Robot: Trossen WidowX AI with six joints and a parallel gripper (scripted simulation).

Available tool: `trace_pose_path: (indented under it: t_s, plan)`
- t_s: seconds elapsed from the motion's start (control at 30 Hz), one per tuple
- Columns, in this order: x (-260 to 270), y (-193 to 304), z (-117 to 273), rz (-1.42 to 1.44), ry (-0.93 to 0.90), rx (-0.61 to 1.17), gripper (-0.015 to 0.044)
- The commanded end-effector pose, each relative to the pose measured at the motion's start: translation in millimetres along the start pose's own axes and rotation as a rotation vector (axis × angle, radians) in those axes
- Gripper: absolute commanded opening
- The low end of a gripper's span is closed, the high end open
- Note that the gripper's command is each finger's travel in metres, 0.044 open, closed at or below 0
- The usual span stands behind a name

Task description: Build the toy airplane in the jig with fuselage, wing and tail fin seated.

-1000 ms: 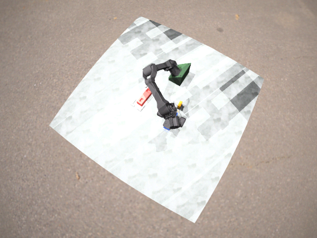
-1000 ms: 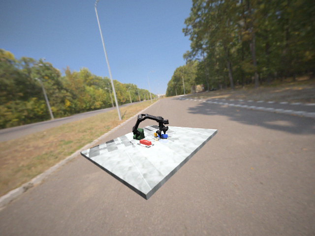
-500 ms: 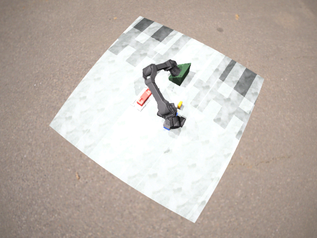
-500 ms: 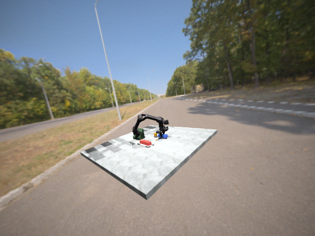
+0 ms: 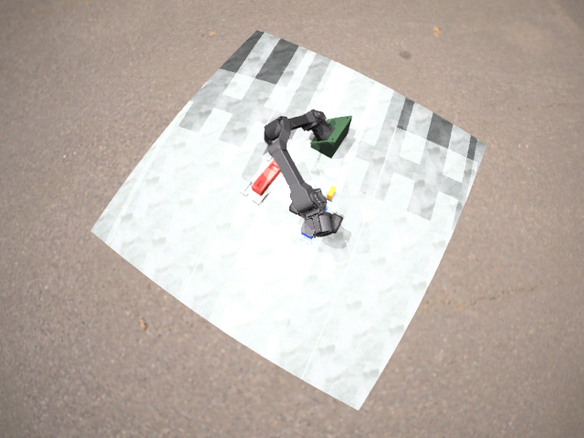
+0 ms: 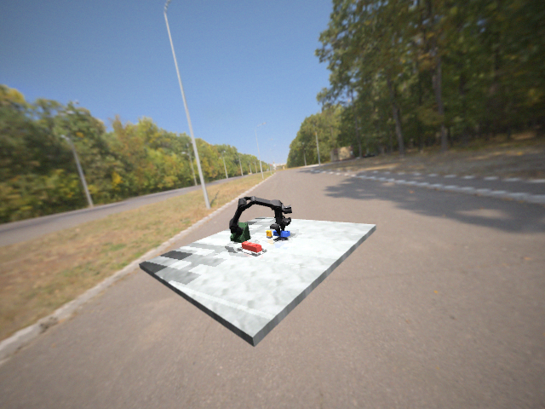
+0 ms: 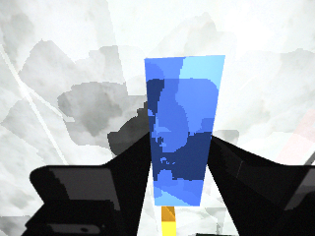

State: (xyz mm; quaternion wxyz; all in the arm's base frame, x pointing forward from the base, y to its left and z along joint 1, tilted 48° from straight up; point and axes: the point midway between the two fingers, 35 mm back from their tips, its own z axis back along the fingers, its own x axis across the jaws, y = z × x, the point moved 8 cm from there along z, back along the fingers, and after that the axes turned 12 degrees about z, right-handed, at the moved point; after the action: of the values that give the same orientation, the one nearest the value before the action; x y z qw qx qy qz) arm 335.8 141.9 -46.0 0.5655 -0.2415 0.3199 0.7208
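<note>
The blue wing [image 5: 307,234] [image 6: 286,233] [image 7: 184,105] is a long block, mostly under the arm in the top view. My gripper [image 6: 280,235] [image 7: 175,135] is shut on it, one finger against each long side. The wing is at or just above the table; a small gap cannot be told. The red fuselage [image 5: 265,179] [image 6: 251,246] lies lengthwise in the pale cradle [image 5: 257,201], with its top sockets facing up and nothing fitted in them. The yellow tail fin [image 5: 331,192] [image 6: 268,233] [image 7: 168,228] stands apart on the table, near one end of the wing. The wing's tab is hidden.
The dark green base block [image 5: 338,134] [image 6: 241,232] carries the arm and stands behind the fuselage and tail fin. The arm arches over the space between the cradle and the fin. The pale patterned table top [image 5: 264,301] [image 6: 264,281] ends in straight drop-off edges.
</note>
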Motion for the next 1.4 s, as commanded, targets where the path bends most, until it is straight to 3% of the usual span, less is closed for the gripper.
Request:
trace_pose_path:
  t_s: [0.0, 0.97, 1.37]
  plan:
    - [1, -3, 16, -0.007, -0.009, -0.004, 0.0000]
    - [0, 3, 108, -0.001, -0.010, -0.007, 0.0000]
    - [-24, 9, 111, 0.121, -0.012, -0.009, 0.0000]
